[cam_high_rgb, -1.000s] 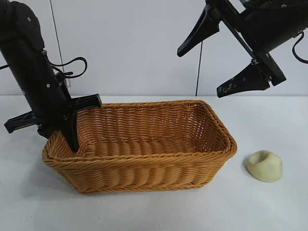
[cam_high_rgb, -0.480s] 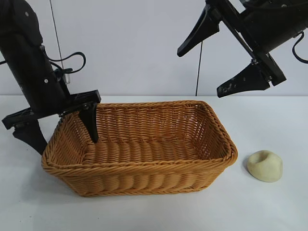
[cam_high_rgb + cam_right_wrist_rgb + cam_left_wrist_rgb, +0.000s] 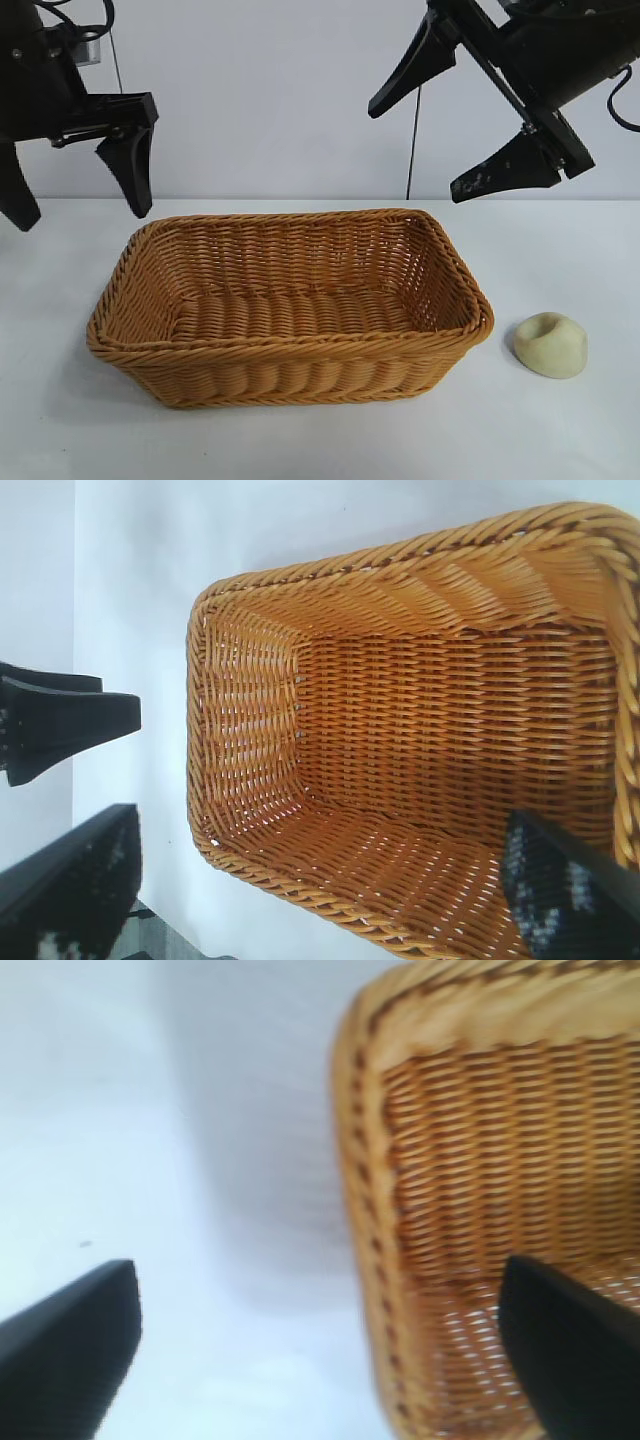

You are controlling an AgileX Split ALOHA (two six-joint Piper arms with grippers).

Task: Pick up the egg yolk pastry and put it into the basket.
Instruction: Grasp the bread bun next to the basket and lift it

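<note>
Two grippers hover with fingers spread, gripping nothing: left at the basket's ten o'clock, right at one. The pastry lies on the desk, at the basket's three o'clock.

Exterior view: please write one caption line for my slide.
Empty basket at centre, egg yolk pastry on the table beside it, both arms raised.

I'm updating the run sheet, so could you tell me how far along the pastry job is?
Nothing is delivered yet: the egg yolk pastry lies on the table right of the basket, whose visible inside holds nothing. Neither arm holds anything; the left gripper and right gripper hang open above. Picking and placing remain.
</note>
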